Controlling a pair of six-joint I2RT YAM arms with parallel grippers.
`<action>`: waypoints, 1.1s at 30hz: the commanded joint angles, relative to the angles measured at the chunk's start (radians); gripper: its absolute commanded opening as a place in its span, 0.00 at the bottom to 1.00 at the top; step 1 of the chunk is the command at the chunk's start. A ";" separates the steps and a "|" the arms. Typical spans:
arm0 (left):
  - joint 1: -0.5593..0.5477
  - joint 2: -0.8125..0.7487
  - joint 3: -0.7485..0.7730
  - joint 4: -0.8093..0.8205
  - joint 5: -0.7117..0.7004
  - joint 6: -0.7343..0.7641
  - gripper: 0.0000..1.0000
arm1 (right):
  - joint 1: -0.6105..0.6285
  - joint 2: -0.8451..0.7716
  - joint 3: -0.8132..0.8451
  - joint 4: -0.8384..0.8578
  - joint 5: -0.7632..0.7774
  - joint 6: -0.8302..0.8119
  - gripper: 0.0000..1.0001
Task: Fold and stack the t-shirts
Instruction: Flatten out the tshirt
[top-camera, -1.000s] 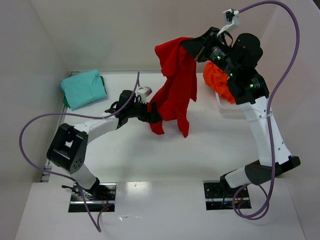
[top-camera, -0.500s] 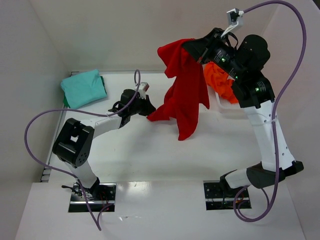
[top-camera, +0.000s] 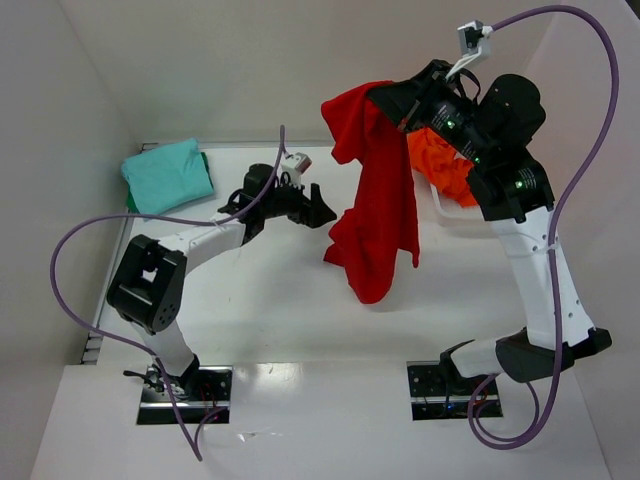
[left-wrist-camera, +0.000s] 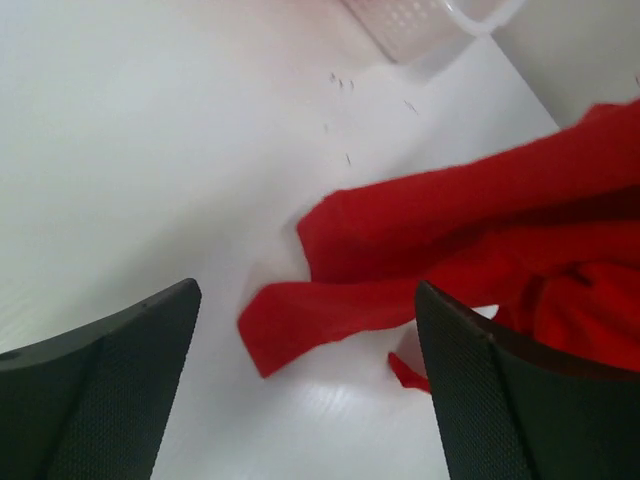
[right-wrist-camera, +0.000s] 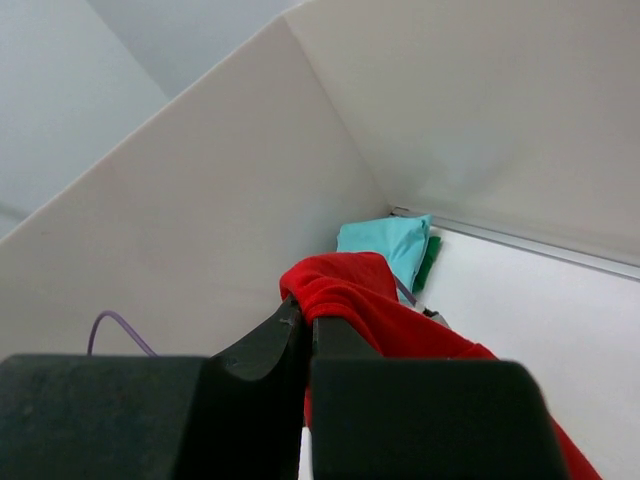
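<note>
A bright red t-shirt (top-camera: 375, 190) hangs high over the table's middle, with my right gripper (top-camera: 385, 97) shut on its top edge (right-wrist-camera: 345, 285). Its lower folds (left-wrist-camera: 400, 270) dangle just above the table. My left gripper (top-camera: 322, 212) stands open a little to the left of the hanging cloth, nothing between its fingers (left-wrist-camera: 110, 370). A folded teal-turquoise t-shirt (top-camera: 168, 176) lies at the back left corner, seen small in the right wrist view (right-wrist-camera: 385, 243). An orange t-shirt (top-camera: 440, 160) sits bunched in the white mesh basket at the back right.
The white mesh basket (left-wrist-camera: 420, 15) stands at the back right, partly behind my right arm. White walls close in the table on the left, back and right. A purple cable (top-camera: 70, 260) loops off the left arm over the table's left side.
My left gripper let go of the red shirt's lower edge and now stands open. The cloth swung right and hangs straighter from the right gripper, which rose slightly.
</note>
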 joint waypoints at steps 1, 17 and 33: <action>-0.026 0.010 0.002 -0.028 0.132 0.087 0.97 | 0.006 -0.041 -0.003 0.048 0.007 0.001 0.00; -0.089 0.005 0.033 -0.037 -0.204 -0.002 0.00 | 0.006 -0.060 -0.003 0.002 0.102 -0.043 0.00; 0.163 -0.613 0.361 -0.361 -0.793 0.157 0.00 | 0.006 -0.197 -0.161 -0.009 0.248 -0.080 0.00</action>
